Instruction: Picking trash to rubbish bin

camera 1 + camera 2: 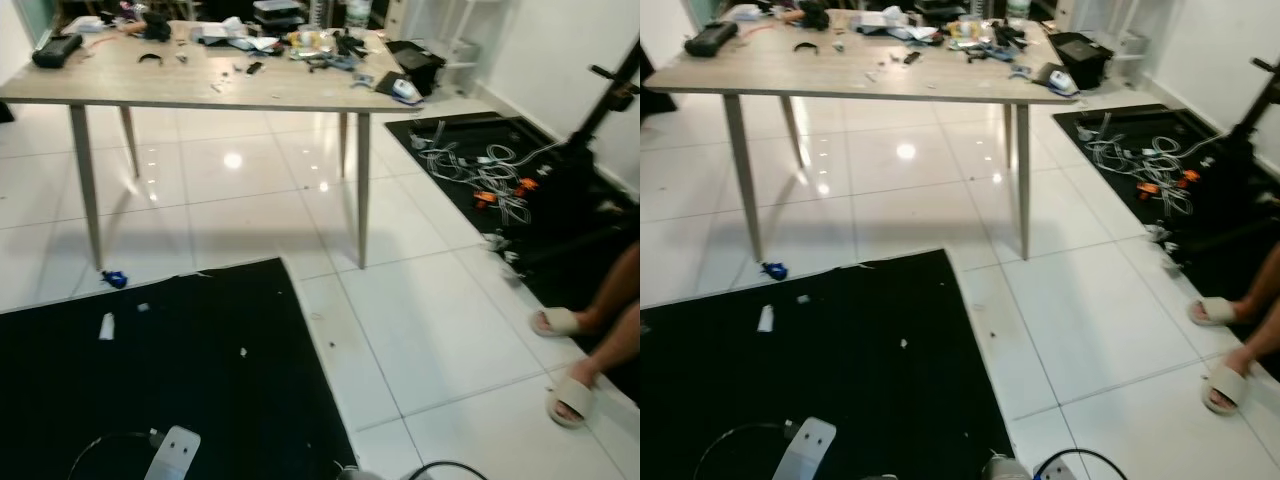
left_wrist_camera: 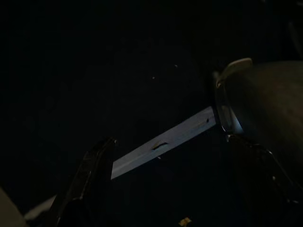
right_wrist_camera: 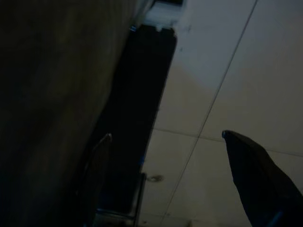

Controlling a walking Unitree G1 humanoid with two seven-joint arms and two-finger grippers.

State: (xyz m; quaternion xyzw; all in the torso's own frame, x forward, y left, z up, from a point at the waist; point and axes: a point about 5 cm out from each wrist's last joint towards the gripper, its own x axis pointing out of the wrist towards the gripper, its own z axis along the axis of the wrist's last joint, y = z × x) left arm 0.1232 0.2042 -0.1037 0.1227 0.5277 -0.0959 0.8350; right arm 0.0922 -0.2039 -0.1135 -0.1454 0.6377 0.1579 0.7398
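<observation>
white scrap [image 1: 106,326] on black mat [image 1: 220,390], near table [image 1: 200,85]

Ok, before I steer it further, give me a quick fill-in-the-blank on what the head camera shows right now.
1. The small white scrap lies on the ____ mat.
2. The blue scrap lies by a leg of the ____.
3. The person's feet wear pale ____.
4. The tangle of white cables lies on the robot's ____ side.

Missing words: black; table; slippers; right
</observation>
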